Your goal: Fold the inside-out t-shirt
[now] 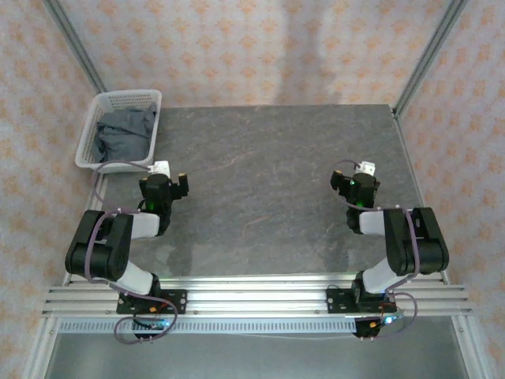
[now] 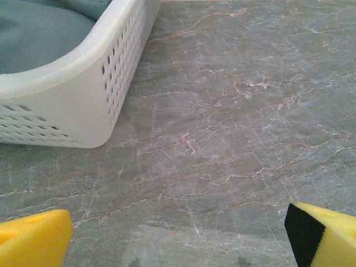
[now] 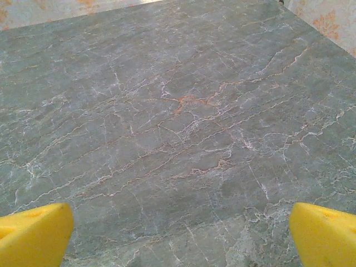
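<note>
The dark slate-grey t-shirt [image 1: 125, 133] lies bunched inside a white basket [image 1: 93, 153] at the table's far left; its fabric [image 2: 39, 30] also fills the basket in the left wrist view. My left gripper [image 1: 175, 186] hovers just right of the basket's near corner, jaws wide apart over bare table, yellow fingertips [image 2: 33, 242] at the frame's bottom corners. My right gripper [image 1: 353, 183] sits over the right half of the table, open with nothing between its yellow fingertips [image 3: 325, 236].
The grey marbled tabletop [image 1: 268, 189] stretches between the two arms. The basket's perforated wall [image 2: 83, 105] stands close to the left gripper's left side. Metal frame posts [image 1: 430, 51] and patterned walls bound the back and sides.
</note>
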Action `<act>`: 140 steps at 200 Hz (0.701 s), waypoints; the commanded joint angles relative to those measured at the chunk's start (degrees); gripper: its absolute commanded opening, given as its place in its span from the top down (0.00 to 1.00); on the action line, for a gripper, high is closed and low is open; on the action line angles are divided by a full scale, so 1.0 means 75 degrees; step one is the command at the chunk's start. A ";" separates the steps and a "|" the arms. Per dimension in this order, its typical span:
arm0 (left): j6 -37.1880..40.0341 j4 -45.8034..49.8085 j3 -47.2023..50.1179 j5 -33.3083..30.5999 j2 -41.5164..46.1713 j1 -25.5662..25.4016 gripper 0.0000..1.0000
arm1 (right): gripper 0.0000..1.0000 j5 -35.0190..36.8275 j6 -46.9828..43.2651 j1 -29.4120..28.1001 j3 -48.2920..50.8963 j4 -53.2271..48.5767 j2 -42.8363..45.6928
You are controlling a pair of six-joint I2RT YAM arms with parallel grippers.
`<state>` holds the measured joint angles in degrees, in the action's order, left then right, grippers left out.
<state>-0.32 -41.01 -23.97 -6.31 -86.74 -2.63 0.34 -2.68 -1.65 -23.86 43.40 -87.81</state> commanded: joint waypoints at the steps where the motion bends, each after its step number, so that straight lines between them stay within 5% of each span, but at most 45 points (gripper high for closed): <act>1: 0.0101 -0.0091 -0.0121 -0.0002 0.0139 -0.0024 0.00 | 0.00 -0.0022 -0.0044 0.0056 -0.0007 0.0170 0.0085; 90: 0.0094 -0.0093 -0.0121 0.0000 0.0139 -0.0024 0.00 | 0.00 0.0030 -0.0005 0.0056 -0.0055 0.0115 0.0109; 107: 0.0138 -0.0049 -0.0133 0.0076 0.0205 -0.0023 0.00 | 0.00 0.0197 0.0071 0.0056 -0.0539 -0.1318 0.0802; 140: 0.0098 0.1963 -0.0590 0.0189 0.1699 -0.0103 0.00 | 0.01 0.1191 0.1018 -0.0051 -0.1065 -0.3734 0.3296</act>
<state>0.12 -34.89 -25.41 -4.91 -82.91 -2.66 2.68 -0.97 -1.67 -27.64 28.95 -76.55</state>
